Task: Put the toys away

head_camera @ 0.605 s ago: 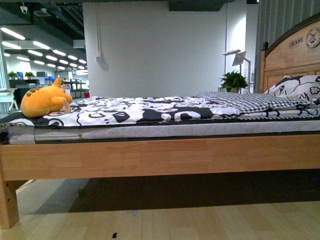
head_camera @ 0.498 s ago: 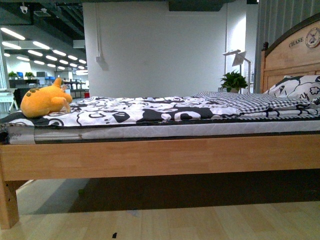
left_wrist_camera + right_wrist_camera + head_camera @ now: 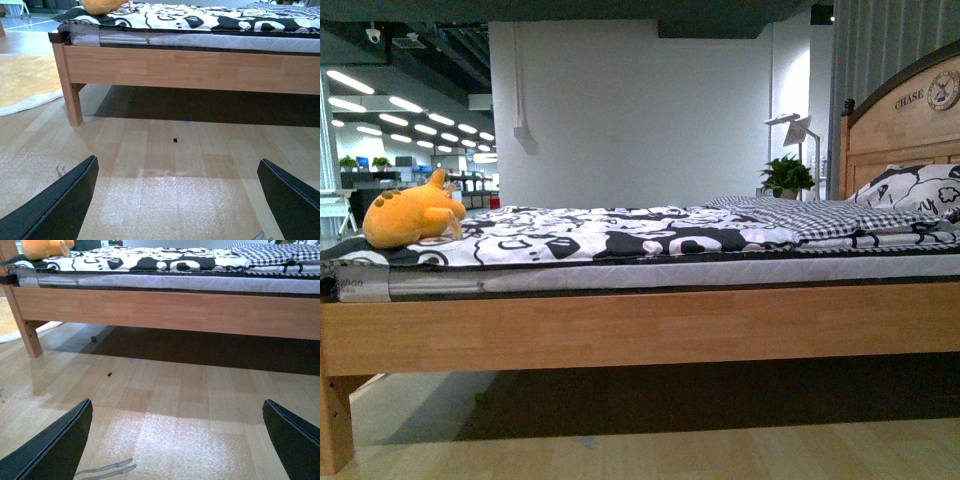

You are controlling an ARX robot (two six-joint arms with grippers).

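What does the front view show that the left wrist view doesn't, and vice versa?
Front only: the headboard, pillow, potted plant and lamp at the head of the bed, plus the whole plush toy. Left wrist only: the left fingers, spread apart, a yellow rug and a dark speck on the floor. Both: the wooden bed frame, the black-and-white bedding and the plush toy, though the wrist view crops it to its underside.
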